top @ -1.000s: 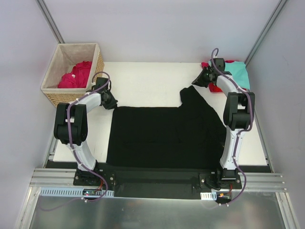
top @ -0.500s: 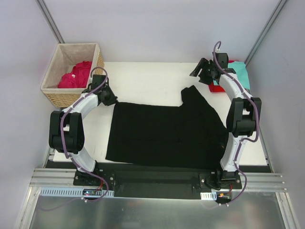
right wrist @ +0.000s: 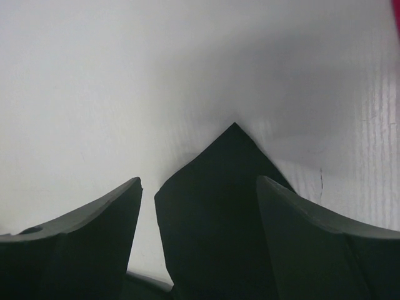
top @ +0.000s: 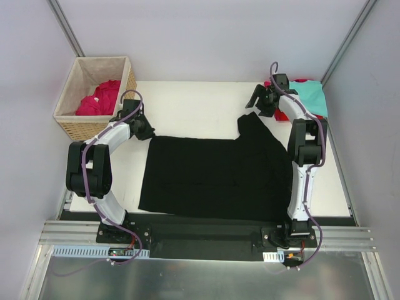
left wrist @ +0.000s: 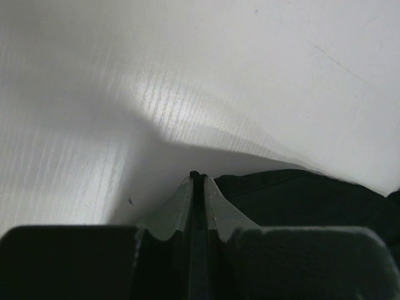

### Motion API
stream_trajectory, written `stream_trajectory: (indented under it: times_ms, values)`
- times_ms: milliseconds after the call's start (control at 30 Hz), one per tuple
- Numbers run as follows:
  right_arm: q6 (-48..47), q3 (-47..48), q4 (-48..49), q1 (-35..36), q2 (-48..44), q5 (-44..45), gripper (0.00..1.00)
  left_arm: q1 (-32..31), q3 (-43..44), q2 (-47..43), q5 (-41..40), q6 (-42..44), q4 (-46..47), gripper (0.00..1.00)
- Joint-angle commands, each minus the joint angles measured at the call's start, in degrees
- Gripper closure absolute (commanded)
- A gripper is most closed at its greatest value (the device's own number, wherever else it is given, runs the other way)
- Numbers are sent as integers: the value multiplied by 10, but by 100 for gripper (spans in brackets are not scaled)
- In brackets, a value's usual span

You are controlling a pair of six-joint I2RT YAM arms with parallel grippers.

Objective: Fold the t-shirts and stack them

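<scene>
Straddles black t-shirt [top: 212, 172] corner with right end effector [right wrist: 199, 180] spread wide — toward tabletop [top: 187, 103] far-right corner; holds left end effector [left wrist: 197, 178] pinched together beside shirt's far-left corner.

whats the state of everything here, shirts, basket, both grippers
black shirt, spread flat on the table, not yet folded
pink shirt, crumpled in the basket
basket, upright, holding one shirt
teal shirt, lying on the red shirt
red shirt, mostly covered
left gripper, fingers shut, at the black shirt's edge
right gripper, fingers open over a black shirt corner
</scene>
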Motion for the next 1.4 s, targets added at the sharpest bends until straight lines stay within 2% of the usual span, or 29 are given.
stream_trajectory:
  times_ms: [0, 267, 500, 867, 1167, 1367]
  values:
    - [-34, 62, -36, 6, 14, 20, 23, -10, 7, 7, 8, -3, 8, 100]
    - [-106, 155, -122, 34, 60, 104, 27, -13, 7, 12, 3, -1, 8, 100]
    - [-113, 195, -171, 39, 86, 151, 30, -13, 7, 11, 2, -1, 8, 100]
    - [-110, 213, -202, 26, 104, 163, 34, -13, 5, 11, -2, -2, 8, 100]
    - [-101, 248, -220, 22, 128, 159, 49, -13, 7, 12, -8, -1, 8, 100]
    - [-104, 255, -225, 24, 132, 152, 49, -13, 11, 15, -9, 0, 8, 100]
